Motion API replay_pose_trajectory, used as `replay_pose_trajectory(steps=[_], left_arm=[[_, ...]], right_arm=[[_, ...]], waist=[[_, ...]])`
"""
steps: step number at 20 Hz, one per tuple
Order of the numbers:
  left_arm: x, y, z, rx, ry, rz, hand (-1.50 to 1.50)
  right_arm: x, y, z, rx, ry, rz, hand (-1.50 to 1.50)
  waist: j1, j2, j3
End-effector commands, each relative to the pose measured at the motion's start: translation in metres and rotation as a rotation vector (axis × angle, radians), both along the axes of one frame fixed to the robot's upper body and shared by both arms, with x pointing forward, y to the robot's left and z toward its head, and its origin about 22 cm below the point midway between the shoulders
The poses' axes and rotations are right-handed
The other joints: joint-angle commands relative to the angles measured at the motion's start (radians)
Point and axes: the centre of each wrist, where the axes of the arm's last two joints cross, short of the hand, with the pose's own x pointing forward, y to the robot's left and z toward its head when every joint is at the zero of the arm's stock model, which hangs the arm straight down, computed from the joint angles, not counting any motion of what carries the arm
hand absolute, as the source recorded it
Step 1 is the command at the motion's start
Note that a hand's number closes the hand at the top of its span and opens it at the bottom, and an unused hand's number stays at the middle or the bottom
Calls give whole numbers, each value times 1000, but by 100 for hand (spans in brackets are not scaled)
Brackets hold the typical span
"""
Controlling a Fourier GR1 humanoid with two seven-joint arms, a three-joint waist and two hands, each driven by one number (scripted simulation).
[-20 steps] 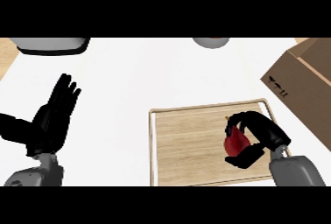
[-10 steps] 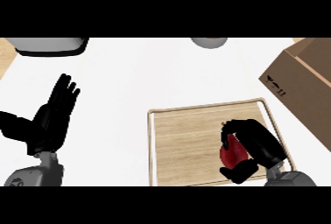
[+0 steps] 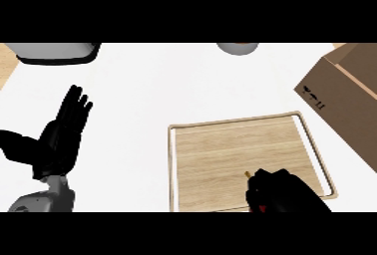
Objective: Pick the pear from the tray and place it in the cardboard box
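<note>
1 cardboard box stands beside tray.

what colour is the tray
Light wood, with a pale rim, on the tray; the head view shows it.

Pear mostly hidden, red showing; pale wooden tray; brown cardboard box.

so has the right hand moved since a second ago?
Yes. The right hand has pulled back toward the view's lower edge, from mid-tray to the tray's near right corner, farther from the cardboard box. It hides most of the pear.
</note>
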Motion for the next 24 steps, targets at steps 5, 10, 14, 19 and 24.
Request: replay_pose_trajectory(steps=[5,10,14,19,24], left_arm=[[5,10,4,-1,-12,15,0],[4,15,-3,-3,-7,4,0],[-1,14,-9,18,-10,-18,0],[7,7,-8,-3,3,-34,0],[0,5,7,-1,-5,-17,0]], right_arm=[[-42,-14,62,276,-128,-144,150],[-38,-15,83,379,-233,-355,150],[-25,-34,103,386,-299,-438,150],[4,-69,114,383,-256,-508,150],[49,-122,122,391,-251,-583,150]], waist=[[-4,3,1],[3,4,0],[12,5,-1],[7,5,0],[14,4,1]])
